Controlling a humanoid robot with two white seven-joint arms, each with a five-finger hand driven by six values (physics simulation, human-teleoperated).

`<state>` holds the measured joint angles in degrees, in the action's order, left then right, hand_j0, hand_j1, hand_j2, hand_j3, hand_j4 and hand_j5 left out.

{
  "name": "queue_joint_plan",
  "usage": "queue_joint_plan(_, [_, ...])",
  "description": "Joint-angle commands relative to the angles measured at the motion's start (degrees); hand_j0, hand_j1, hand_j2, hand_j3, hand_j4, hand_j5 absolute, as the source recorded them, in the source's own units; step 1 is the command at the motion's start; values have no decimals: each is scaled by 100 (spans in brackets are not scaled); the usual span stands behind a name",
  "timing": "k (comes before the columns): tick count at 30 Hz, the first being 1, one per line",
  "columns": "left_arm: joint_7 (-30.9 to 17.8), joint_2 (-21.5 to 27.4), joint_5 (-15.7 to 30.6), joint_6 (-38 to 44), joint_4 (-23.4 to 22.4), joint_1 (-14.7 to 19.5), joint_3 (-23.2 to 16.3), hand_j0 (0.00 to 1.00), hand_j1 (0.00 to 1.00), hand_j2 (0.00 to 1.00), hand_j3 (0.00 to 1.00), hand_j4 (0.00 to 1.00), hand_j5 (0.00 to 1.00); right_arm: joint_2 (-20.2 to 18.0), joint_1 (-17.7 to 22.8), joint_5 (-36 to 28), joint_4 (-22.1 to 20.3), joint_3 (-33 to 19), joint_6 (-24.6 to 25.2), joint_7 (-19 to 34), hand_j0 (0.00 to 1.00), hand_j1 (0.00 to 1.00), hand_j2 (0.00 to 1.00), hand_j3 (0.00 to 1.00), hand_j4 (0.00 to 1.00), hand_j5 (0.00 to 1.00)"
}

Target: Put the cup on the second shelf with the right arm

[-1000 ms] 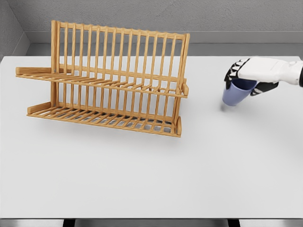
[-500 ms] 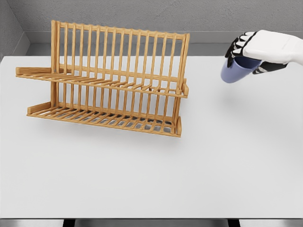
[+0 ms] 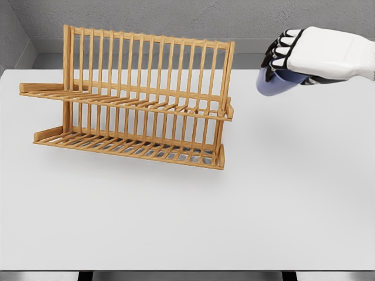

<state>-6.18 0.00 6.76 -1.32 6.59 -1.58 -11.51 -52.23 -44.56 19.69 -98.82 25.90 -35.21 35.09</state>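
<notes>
Periwinkle-blue cup (image 3: 274,83) tilted sideways, clutched in right robot hand (image 3: 296,55), beside wooden rack (image 3: 135,99)

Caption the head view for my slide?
Right hand holds blue cup in the air, right of wooden rack.

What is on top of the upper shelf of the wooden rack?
Nothing lies on the upper shelf of the rack; its slats show bare. The cup is in the right hand, in the air to its right.
</notes>
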Motion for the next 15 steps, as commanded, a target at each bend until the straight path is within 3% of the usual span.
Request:
queue_joint_plan(1, [3,0,1,0,0,0,0,100,100,100,100,100,100,29,0,-35,-146,29,21,-9,56,56,56,56,56,56])
queue_joint_plan(8, [3,0,1,0,0,0,0,100,100,100,100,100,100,55,-44,-35,-155,47,21,-9,56,56,56,56,56,56])
queue_joint_plan(15, [2,0,1,0,0,0,0,100,100,100,100,100,100,398,-88,-27,-155,143,21,-9,56,56,56,56,56,56])
